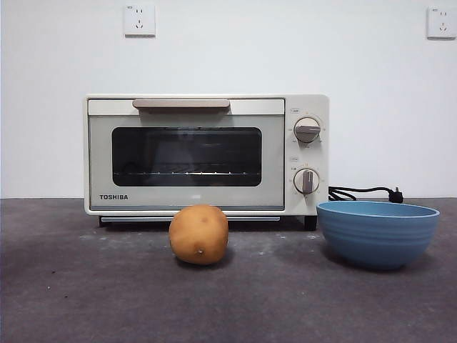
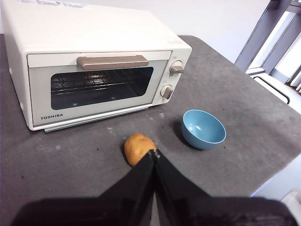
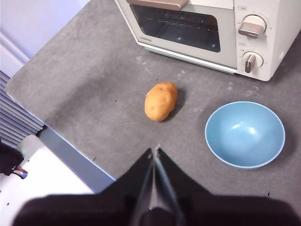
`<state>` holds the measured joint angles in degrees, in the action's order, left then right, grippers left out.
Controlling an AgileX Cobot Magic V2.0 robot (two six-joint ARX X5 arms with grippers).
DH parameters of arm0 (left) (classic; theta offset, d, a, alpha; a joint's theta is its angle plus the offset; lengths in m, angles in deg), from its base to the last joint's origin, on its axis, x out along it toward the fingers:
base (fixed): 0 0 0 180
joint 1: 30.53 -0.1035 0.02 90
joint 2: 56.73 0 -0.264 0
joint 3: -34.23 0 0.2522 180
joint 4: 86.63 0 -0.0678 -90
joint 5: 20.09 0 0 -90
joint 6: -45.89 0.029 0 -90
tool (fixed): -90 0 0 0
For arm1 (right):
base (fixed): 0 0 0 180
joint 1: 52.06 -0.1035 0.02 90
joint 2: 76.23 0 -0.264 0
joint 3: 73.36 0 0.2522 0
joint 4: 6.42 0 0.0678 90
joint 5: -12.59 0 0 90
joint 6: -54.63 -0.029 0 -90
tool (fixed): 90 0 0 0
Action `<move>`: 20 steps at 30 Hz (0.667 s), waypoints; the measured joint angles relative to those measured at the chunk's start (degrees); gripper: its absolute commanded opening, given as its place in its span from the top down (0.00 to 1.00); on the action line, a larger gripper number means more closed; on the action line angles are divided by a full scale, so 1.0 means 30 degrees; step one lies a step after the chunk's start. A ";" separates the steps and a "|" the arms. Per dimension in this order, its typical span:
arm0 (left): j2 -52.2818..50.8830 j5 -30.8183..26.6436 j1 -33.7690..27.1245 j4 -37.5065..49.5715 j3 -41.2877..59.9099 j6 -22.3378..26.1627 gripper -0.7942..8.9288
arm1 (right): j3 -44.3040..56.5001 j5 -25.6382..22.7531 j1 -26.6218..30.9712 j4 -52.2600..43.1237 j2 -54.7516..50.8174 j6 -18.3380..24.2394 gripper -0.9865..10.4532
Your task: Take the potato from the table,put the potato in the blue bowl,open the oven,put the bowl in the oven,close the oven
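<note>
The tan-orange potato [image 1: 199, 234] [image 2: 138, 148] [image 3: 161, 101] lies on the dark grey table [image 1: 86, 286] in front of the oven. To its right stands the blue bowl [image 1: 377, 233] [image 2: 203, 128] [image 3: 244, 133], upright and empty. Behind both sits the cream Toshiba oven [image 1: 207, 153] [image 2: 99, 70] [image 3: 207, 28], its door closed under the beige bar handle [image 1: 181, 104]. My left gripper [image 2: 154, 154] hangs shut above the table, its tip well above the potato's height. High over the near edge my right gripper [image 3: 155, 151] is shut, holding nothing. Neither arm shows in the front view.
The oven's black cord and plug [image 1: 371, 193] lie behind the bowl. Two wall sockets [image 1: 139, 20] sit on the white wall. The table's edge [image 3: 70, 146] runs close by the right gripper, with a white base below it.
</note>
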<state>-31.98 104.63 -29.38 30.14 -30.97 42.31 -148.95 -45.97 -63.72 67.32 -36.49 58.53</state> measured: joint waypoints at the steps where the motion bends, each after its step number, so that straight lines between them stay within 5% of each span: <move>1: 0.0000 -0.0007 0.0000 0.0000 0.0000 0.0007 0.93 | 0.0000 0.0000 -0.0007 0.0000 0.0000 0.0000 0.66; 5: 0.0000 -0.0007 0.0000 0.0000 0.0000 0.0044 0.93 | 0.0000 0.0000 -0.0007 -0.0044 0.0000 -0.0240 0.29; 20: 0.0000 0.0000 0.0000 0.0000 0.0000 0.0044 0.93 | 0.0000 0.0364 -0.0976 -0.0590 0.0947 -0.1100 0.30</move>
<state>-31.98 104.63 -29.38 30.14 -30.97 42.45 -148.95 -44.87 -66.65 65.55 -33.65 55.23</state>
